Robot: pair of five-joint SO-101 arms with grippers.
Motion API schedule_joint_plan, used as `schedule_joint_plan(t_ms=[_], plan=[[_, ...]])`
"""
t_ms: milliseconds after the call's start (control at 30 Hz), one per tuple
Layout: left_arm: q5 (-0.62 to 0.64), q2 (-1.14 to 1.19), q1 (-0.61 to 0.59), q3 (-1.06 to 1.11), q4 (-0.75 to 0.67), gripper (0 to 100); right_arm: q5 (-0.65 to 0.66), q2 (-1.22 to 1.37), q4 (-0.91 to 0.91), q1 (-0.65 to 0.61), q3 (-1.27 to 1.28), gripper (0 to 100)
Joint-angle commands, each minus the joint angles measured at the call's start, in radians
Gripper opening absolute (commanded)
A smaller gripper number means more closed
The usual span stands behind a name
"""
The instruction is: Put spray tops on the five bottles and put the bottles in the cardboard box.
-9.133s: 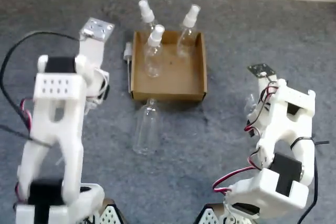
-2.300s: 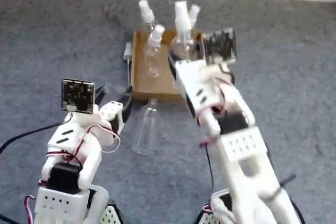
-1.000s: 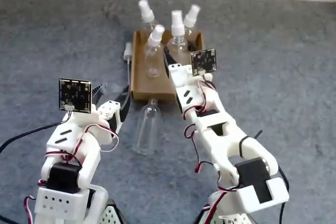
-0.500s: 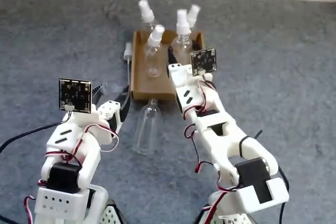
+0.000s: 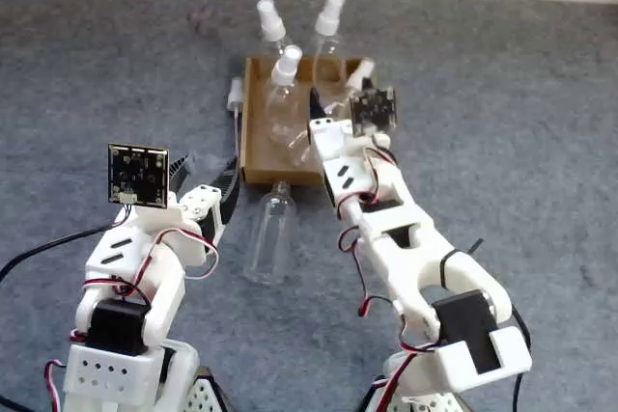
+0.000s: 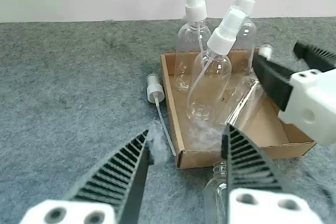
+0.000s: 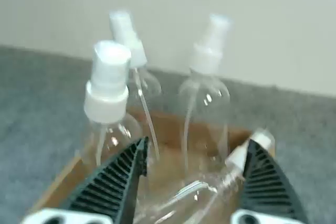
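Observation:
The cardboard box [image 5: 253, 147] holds three upright clear bottles with white spray tops: one nearer [image 5: 282, 94] and two at its far side [image 5: 271, 28] [image 5: 325, 34]. A fourth capped bottle [image 5: 323, 132] lies tipped over in the box, its top [image 5: 362, 72] toward the right wall. My right gripper [image 5: 333, 113] hangs open over that tipped bottle [image 7: 202, 190], holding nothing. An uncapped bottle [image 5: 268, 233] lies on the carpet in front of the box. A loose spray top [image 5: 235, 96] lies left of the box. My left gripper [image 6: 184, 174] is open and empty, near the uncapped bottle [image 6: 218, 198].
Grey carpet [image 5: 502, 103] covers the table, with open floor to the left and right of the box. The right arm stretches from the front edge up to the box's near wall. A pale wall edge runs along the back.
The right gripper brought a capped bottle into the box and let it go. In the last half second one capped bottle tipped over and now lies in the box. The left arm rose and shifted a little.

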Motion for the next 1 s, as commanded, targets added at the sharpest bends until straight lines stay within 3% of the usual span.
schedule_joint_plan(t_ms=[0, 100, 233, 767, 967], plan=[[0.000, 0.002, -0.004, -0.004, -0.005, 17, -0.008, 0.016, 0.349, 0.010, -0.260, 11.1], [0.000, 0.001, -0.004, -0.004, -0.005, 17, -0.008, 0.045, 0.432, 0.007, -0.403, 4.7], [-0.002, -0.002, -0.004, -0.004, -0.005, 17, -0.002, 0.053, 0.432, 0.004, -0.398, 1.1], [-0.003, 0.001, -0.004, -0.004, -0.005, 17, 0.000, 0.048, 0.426, -0.073, -0.348, 1.0], [-0.005, 0.001, -0.004, -0.004, -0.005, 17, -0.006, 0.044, 0.426, 0.007, -0.349, 1.0]])
